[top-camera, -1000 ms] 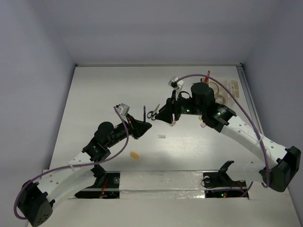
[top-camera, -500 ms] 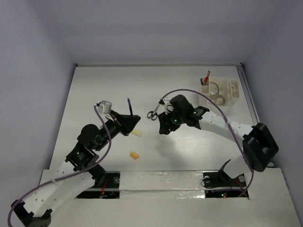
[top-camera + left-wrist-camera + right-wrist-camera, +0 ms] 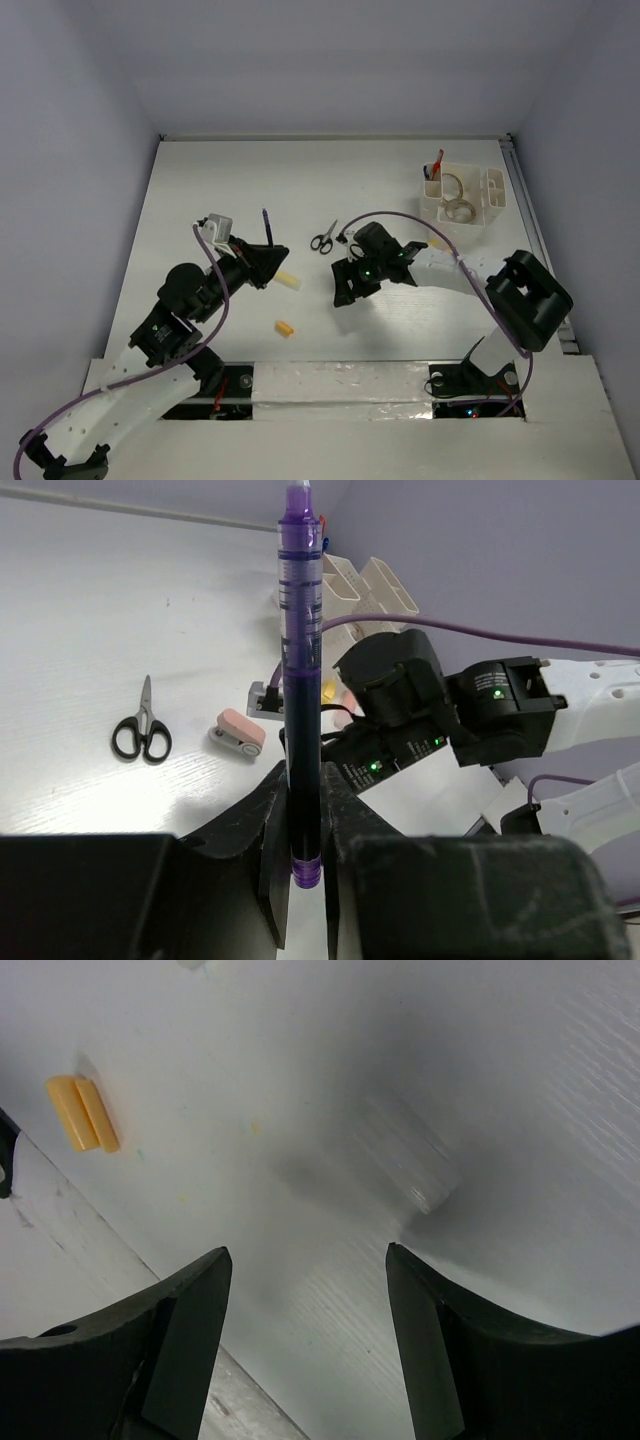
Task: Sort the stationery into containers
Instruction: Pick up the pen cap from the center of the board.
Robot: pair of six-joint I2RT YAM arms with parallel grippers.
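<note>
Stationery lies scattered on a white worktop (image 3: pixel 200 180). Within the last second the right arm has dropped almost straight down, low over mid-worktop. Its jaws, spread wide and holding nothing, point towards a small clear block (image 3: pixel 410 1155), probably the next pick. The left jaws clamp a purple pen (image 3: pixel 300 680) upright, drawn back leftward. Scissors (image 3: pixel 323 240) and a yellow block (image 3: pixel 285 328) lie near; the side walls stand well apart.
</note>
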